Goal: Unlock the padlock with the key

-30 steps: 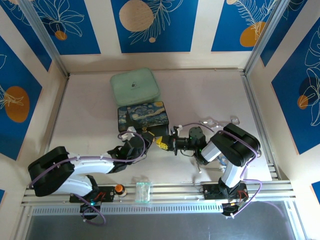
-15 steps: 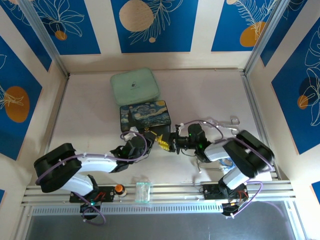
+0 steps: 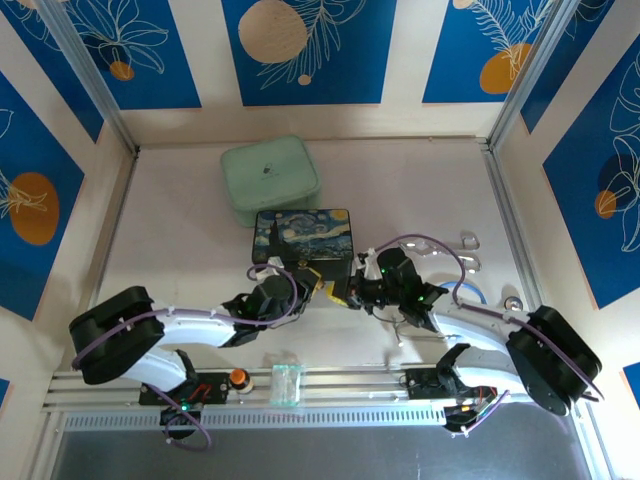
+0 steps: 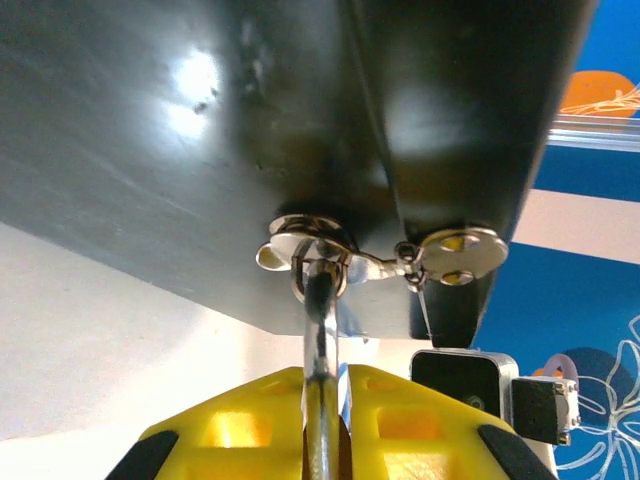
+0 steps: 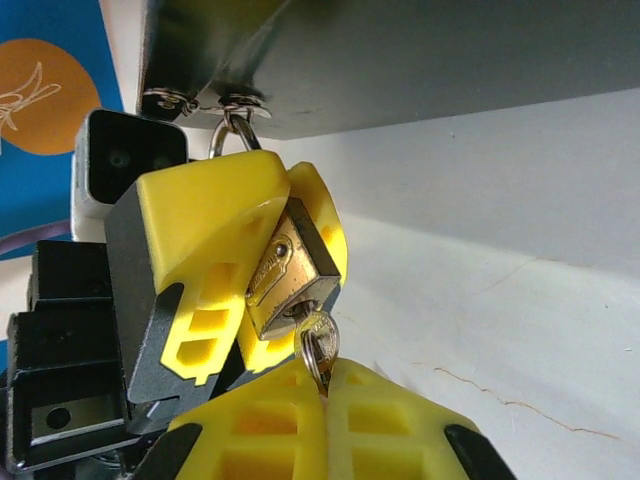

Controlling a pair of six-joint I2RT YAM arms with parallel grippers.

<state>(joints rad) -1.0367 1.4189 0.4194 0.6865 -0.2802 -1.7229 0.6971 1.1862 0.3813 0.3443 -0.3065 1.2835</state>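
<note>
The padlock (image 5: 287, 278) hangs at the near edge of the box (image 3: 303, 230), tilted, with its keyhole end pointing down toward the right gripper (image 5: 325, 400). Its shackle (image 4: 320, 330) runs up through the ring of the latch (image 4: 320, 258) on the box's front. In the left wrist view the thin silver bar stands upright, passing between the two yellow fingertips and into the ring.

The left gripper (image 4: 322, 410) is clamped on the padlock: its fingers (image 5: 215, 210) press on the brass body from both sides, and the body sits wedged between them. The key (image 5: 318, 345) is in the keyhole, its blade hidden inside the lock and its round head sticking out below. The right gripper's fingers (image 5: 260, 430) are pressed together on that head, pinching it at their tips.

From above, the two grippers meet tip to tip just in front of the box, the left arm reaching in from the left and the right arm from the right. The box's lid is painted with a swirling night sky, and the box lies flat on the pale table (image 3: 420, 190). A mint-green case (image 3: 270, 172) sits just behind the box, touching or nearly touching its far left corner. A few small shiny pieces lie well apart to the right, too small to tell what they are
</note>
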